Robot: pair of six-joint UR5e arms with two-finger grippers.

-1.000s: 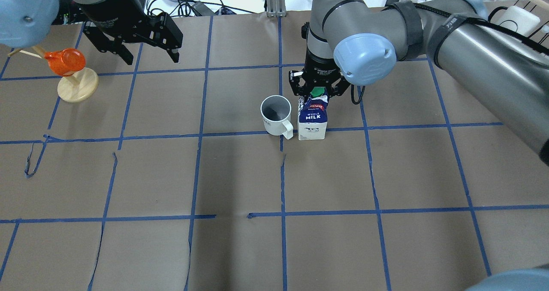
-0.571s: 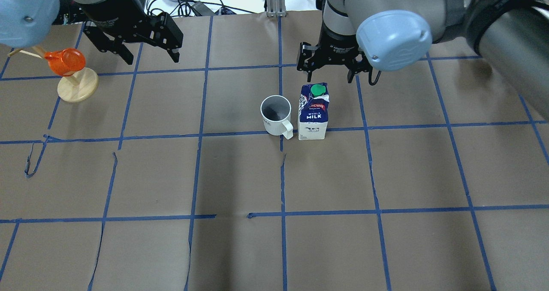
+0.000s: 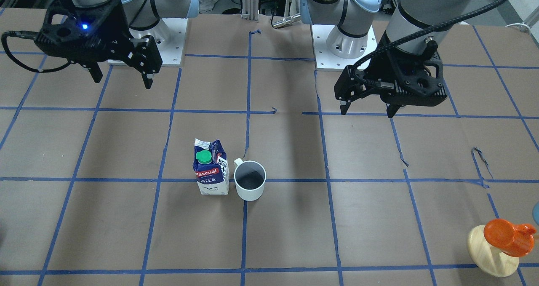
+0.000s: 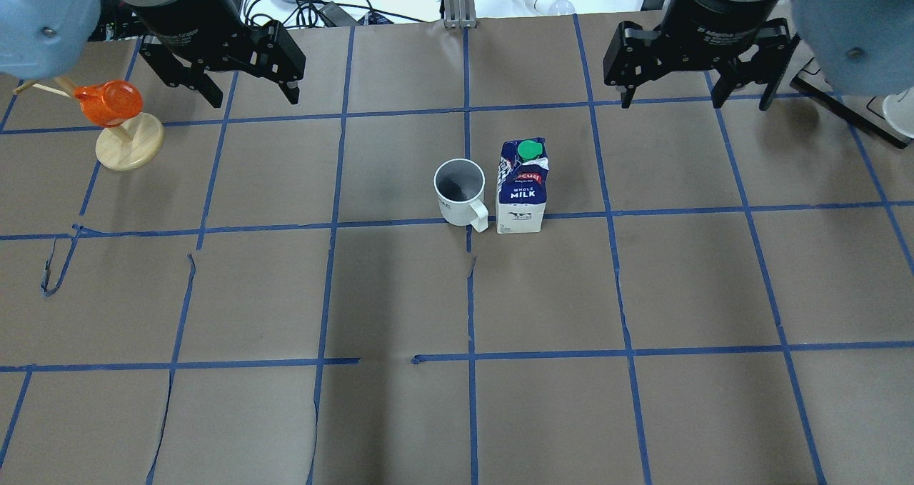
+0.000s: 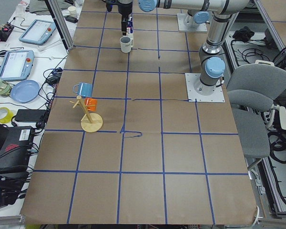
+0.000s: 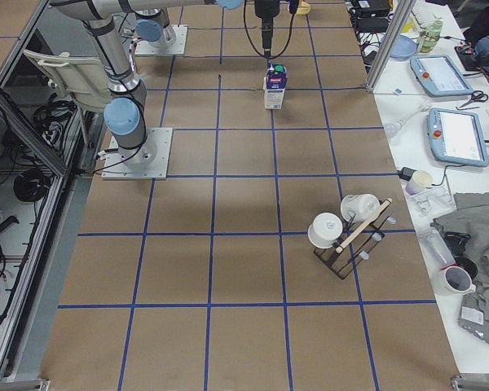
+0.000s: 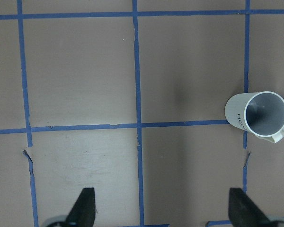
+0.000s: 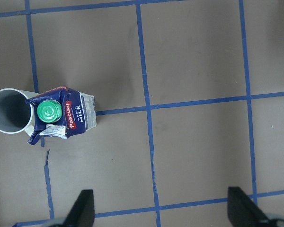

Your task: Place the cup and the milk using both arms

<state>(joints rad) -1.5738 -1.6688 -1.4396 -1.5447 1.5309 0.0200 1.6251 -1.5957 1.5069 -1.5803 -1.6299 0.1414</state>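
Note:
The white cup (image 4: 460, 188) stands upright mid-table with its handle toward the robot. The milk (image 4: 522, 188) stands upright just to its right, almost touching it. Both also show in the front view: cup (image 3: 250, 180), milk (image 3: 211, 170). My left gripper (image 4: 253, 99) is open and empty, raised at the far left, well away from the cup (image 7: 260, 116). My right gripper (image 4: 692, 103) is open and empty, raised at the far right, well away from the milk (image 8: 61, 116). In the front view the left gripper (image 3: 367, 112) is on the right and the right gripper (image 3: 122, 83) on the left.
An orange cup-like object (image 4: 107, 103) hangs on a round wooden stand (image 4: 130, 146) at the far left. A blue mug (image 5: 83, 89) sits near it. A rack with white mugs (image 6: 346, 232) stands at the table's right end. Blue tape lines cross the brown paper.
My right gripper let go of the milk, opened, rose and moved back to the right. The milk stays standing next to the cup. The left gripper has not moved.

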